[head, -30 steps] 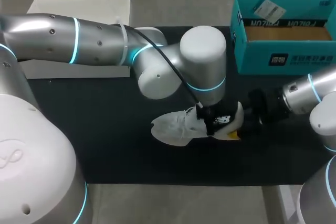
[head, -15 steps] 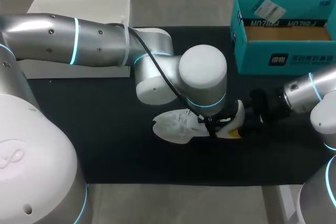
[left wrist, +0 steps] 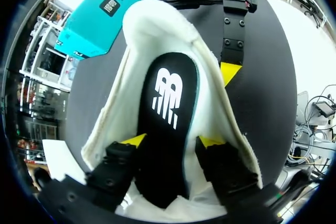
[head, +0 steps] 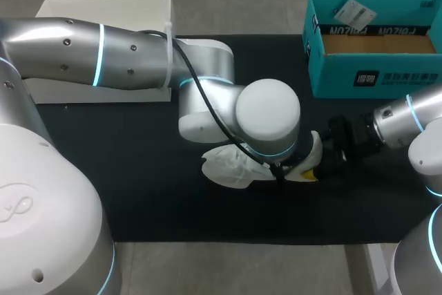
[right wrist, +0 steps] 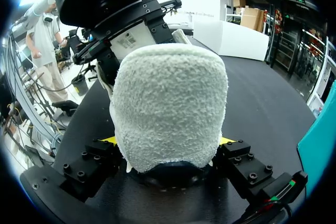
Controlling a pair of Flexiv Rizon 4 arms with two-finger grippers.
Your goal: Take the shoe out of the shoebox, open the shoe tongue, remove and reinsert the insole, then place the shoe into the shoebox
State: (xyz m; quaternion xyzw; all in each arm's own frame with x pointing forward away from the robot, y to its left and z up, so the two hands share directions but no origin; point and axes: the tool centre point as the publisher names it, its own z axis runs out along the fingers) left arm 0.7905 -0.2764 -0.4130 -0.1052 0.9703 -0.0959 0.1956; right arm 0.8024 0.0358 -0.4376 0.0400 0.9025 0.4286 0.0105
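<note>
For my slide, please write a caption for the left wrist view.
Left hand grips the black insole inside the white shoe, teal shoebox beyond.

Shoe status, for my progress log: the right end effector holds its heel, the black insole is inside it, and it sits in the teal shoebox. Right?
No: the head view shows the shoe on the black mat, outside the teal shoebox. The rest holds: the right end effector grips its heel and the black insole is inside it.

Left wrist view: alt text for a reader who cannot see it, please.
The left hand is inside a white shoe on the black mat, over its black insole with a white logo. A teal shoebox stands beyond the shoe.
</note>
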